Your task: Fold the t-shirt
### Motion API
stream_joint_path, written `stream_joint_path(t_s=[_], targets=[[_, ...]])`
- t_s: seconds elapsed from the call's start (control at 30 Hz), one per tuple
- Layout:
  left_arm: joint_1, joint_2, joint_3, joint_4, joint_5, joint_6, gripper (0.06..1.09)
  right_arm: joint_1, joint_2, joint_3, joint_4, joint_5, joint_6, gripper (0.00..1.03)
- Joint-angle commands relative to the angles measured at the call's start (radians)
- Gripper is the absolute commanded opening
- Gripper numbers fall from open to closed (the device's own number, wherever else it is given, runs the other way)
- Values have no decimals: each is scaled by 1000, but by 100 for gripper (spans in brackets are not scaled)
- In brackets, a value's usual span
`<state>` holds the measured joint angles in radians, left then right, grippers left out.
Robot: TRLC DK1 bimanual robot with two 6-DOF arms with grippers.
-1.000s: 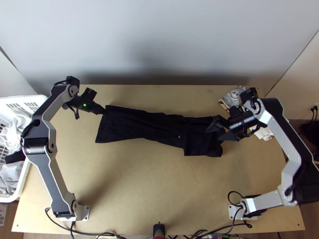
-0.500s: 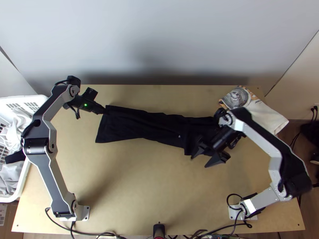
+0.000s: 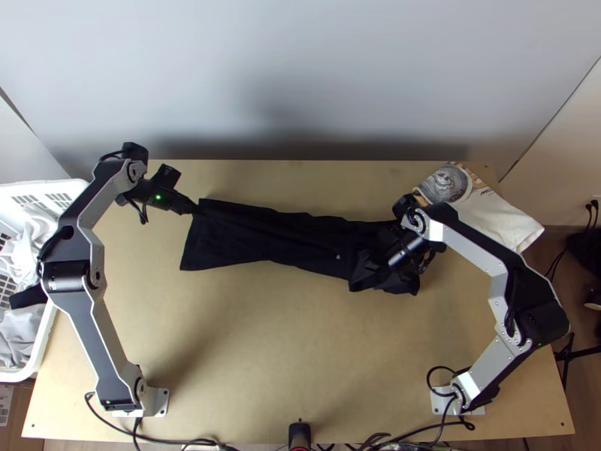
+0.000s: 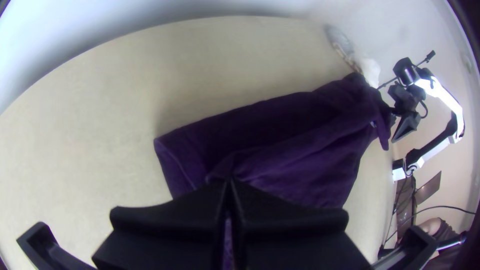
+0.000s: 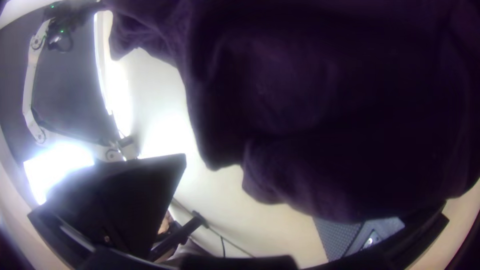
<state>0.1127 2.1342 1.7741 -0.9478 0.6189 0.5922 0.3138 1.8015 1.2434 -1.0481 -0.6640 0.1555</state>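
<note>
Black fabric identifies the t-shirt, the reference item, laid lengthwise on the wooden table as a long, narrow strip, with its right end bunched. Left gripper: located at the t-shirt's far left corner; fingers pressed together, clamping a pinch of its fabric. Right gripper: located at the t-shirt's bunched right end; fingers spread, one finger outside the fabric, the other hidden by it. White basket: left of the t-shirt, containing garments. Pale printed cloth: beyond the t-shirt's right end.
</note>
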Motion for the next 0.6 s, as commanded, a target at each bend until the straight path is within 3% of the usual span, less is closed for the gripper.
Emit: stream_joint_path(t_s=[0.0,0.13,0.43,0.57], targets=[[5,1,1,0,-2,3,9,4,-51,7,230,72,-4,98],[5,1,-1,0,-1,1,9,15,-111,-7,323,118,-4,98],[4,-5,-10,0,-1,1,9,65,-156,-10,381,199,-5,98],[4,-7,-10,0,-1,1,9,76,-160,-32,500,297,3,98]])
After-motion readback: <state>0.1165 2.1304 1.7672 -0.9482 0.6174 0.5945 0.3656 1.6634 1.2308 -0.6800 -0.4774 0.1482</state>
